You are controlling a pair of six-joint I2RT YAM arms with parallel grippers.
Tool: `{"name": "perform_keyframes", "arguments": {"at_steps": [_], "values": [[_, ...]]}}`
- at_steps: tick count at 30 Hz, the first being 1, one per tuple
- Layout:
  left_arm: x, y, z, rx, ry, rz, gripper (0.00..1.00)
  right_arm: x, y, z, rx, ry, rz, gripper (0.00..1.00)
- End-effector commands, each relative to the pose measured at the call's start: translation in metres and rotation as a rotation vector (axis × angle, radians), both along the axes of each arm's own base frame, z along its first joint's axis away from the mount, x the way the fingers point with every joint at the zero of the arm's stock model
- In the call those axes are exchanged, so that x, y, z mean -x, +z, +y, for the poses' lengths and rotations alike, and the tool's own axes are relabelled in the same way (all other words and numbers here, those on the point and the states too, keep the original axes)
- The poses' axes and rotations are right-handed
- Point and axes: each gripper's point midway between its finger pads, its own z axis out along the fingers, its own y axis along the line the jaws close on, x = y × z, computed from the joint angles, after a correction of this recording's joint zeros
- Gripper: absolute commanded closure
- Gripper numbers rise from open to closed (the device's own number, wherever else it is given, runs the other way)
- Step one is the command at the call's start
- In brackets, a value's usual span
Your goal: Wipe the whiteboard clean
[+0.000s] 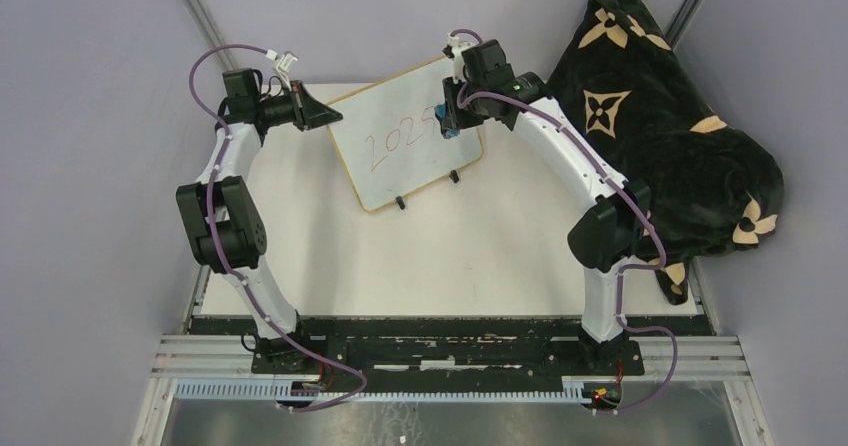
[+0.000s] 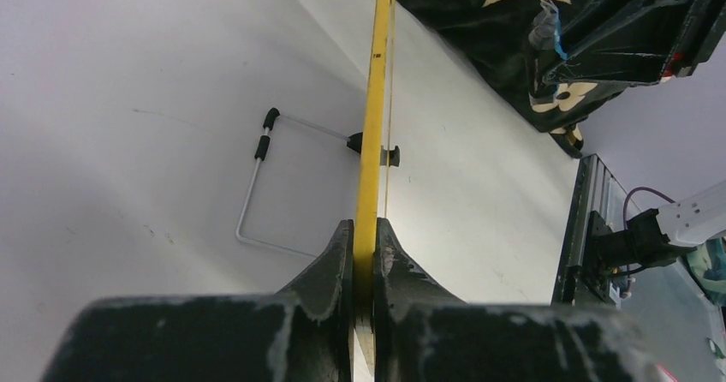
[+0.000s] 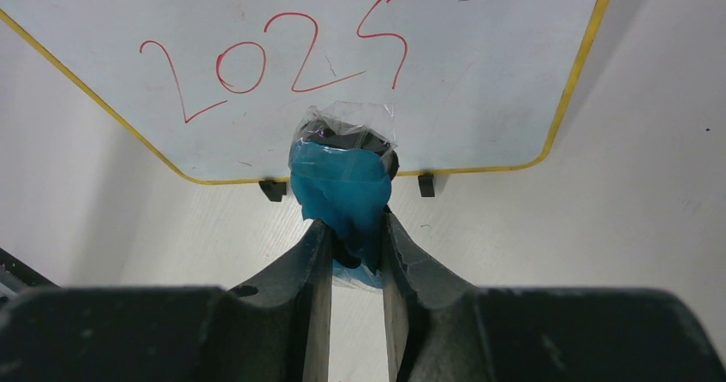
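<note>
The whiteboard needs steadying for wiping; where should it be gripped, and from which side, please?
Grip the whiteboard by its thin left edge, from the left as the left gripper does; the flat panel offers only edges, leaving the writing clear.

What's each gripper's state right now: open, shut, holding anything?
Left gripper: jaws shut on the edge of the whiteboard.
Right gripper: jaws shut on a blue eraser in clear plastic wrap.
</note>
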Motion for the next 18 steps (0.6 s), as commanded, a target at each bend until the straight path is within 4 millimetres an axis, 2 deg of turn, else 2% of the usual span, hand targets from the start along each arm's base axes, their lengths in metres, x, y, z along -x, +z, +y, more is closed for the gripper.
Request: {"name": "perform_keyframes", "arguments": {"at_steps": [1, 9, 14, 18], "values": [[-0.012, -0.009, 0.012, -0.086, 0.036, -0.048, 0.97, -0.022, -0.003, -0.003, -0.021, -0.044, -0.059, 1.0], [-0.011, -0.018, 0.024, -0.122, 0.047, -0.032, 0.97, -0.06, -0.025, -0.009, -0.078, -0.074, -0.122, 0.99], [-0.009, -0.022, 0.028, -0.143, 0.051, -0.026, 0.97, -0.087, -0.026, -0.015, -0.146, -0.109, -0.176, 0.99], [-0.008, -0.027, 0.029, -0.15, 0.049, -0.019, 0.97, -0.101, -0.025, -0.014, -0.164, -0.118, -0.227, 0.99]]}}
